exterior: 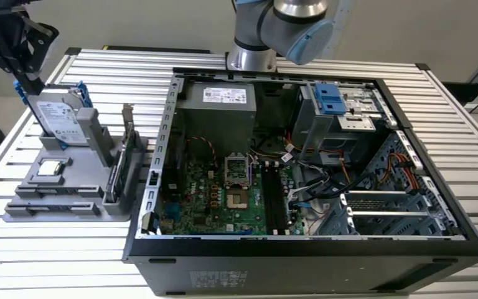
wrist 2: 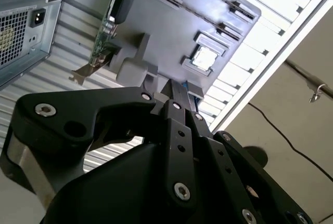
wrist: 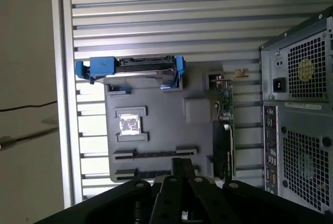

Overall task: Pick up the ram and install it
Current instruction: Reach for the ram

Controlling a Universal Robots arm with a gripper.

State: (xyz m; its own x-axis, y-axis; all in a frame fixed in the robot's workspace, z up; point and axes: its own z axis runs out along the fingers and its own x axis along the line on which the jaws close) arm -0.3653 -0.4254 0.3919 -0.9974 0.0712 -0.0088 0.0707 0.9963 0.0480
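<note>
The tool (exterior: 32,84) hangs closed and empty over the grey holder (exterior: 23,215) near the bench (exterior: 56,261) edge. The ram (wrist: 156,153) sits slotted at the holder's end opposite the hard drive (exterior: 56,118).

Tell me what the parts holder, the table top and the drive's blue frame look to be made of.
Parts holder: matte grey plastic by its look, possibly printed; flat surface, no glints.
Table top: bare metal, likely aluminium; ribbed silver slats with bright highlights.
Blue frame: probably moulded plastic; uniform saturated colour, soft sheen.
</note>
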